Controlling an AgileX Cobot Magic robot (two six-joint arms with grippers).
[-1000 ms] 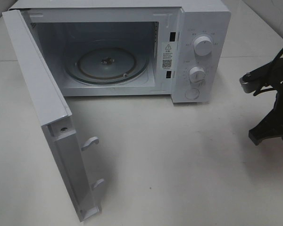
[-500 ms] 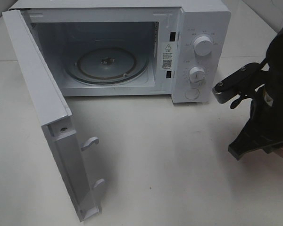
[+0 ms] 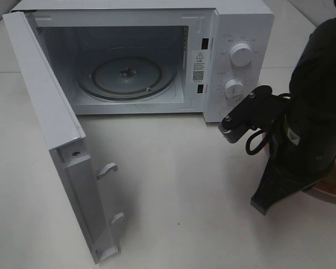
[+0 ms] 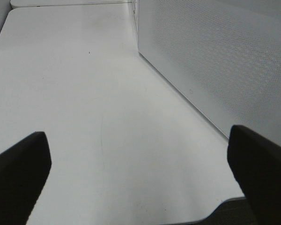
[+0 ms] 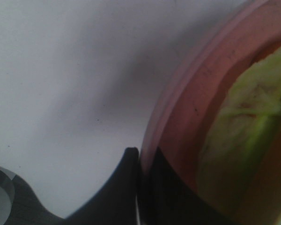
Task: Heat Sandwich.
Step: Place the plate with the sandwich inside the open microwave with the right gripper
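Clearly the right claw is the one at work: its jaws are pinched narrow on the rim of the round pink plate, and on that plate lies the sandwich, of which only the pale green lettuce-like layer shows in the wrist view. In the high view the plate peeps out at the lower right edge of the frame, mostly hidden behind the black arm; whether it is lifted clear of the tabletop is hard to say, though the shadow beneath it suggests so. The white microwave stands in the upper half of the frame with its door swung out toward the lower left, and the glass turntable sits bare inside. So the cavity lies up and to the left of the held plate, past the panel of dials, and the likely next move is a sweep leftward across the front and then in through the opening. The left claw gapes wide with nothing in it, beside the microwave's perforated side wall, well apart from the sandwich
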